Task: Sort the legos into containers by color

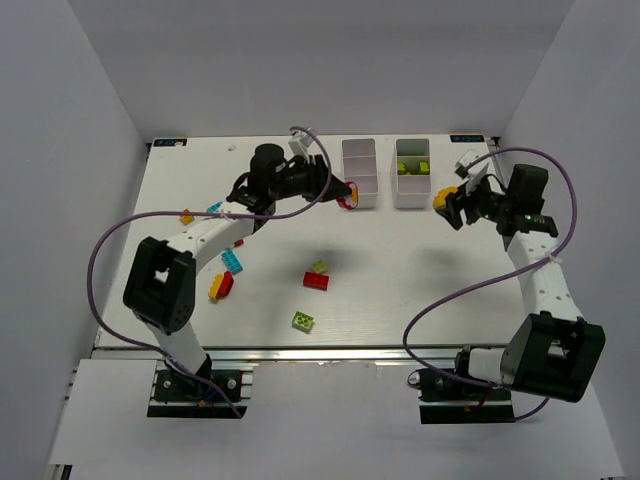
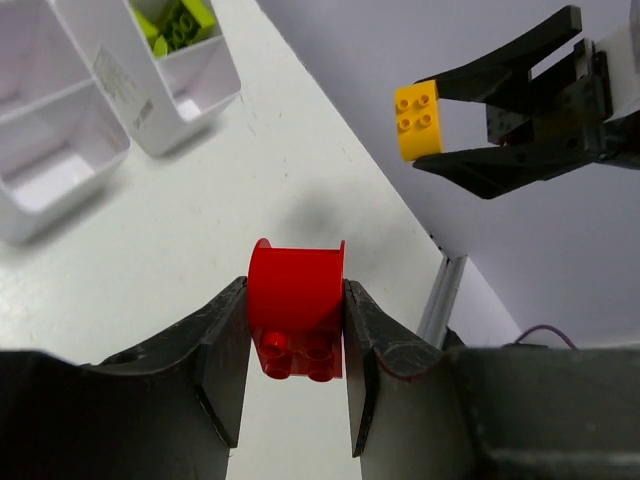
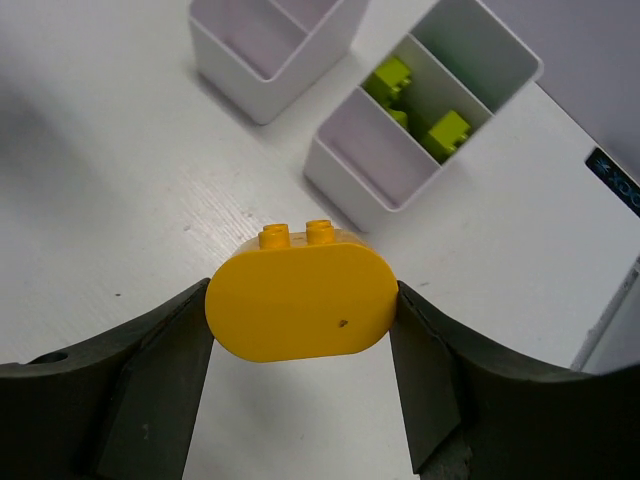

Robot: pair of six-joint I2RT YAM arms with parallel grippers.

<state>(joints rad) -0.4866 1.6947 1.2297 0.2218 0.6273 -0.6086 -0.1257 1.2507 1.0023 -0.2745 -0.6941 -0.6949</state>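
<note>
The left gripper (image 2: 297, 335) was closed down to the width of a red round-backed studded plastic brick (image 2: 297, 300). The brick sat clamped between both black fingers, above the white table (image 1: 380, 260) and just beside the near end of the left white three-compartment plastic bin (image 1: 367, 202). The right gripper (image 3: 300, 315) was likewise narrowed onto a yellow oval-faced plastic brick (image 3: 300, 300), pinched at its two rounded ends with two studs showing on its upper edge. It hung in the air just to the right of the near end of the right white three-compartment plastic bin (image 1: 412, 204). Several lime-green bricks (image 3: 447, 130) lay in that bin's middle compartment. The other loose bricks lay on the table well apart from both bins. A red rectangular brick (image 1: 317, 280) touched a small lime brick (image 1: 320, 266) near the middle, and a lime-and-green brick (image 1: 302, 321) lay nearer the front edge. By the left arm lay a cyan brick (image 1: 232, 260), a red-and-yellow pair (image 1: 220, 286), an orange brick (image 1: 187, 216) and a second cyan brick (image 1: 214, 208).
</note>
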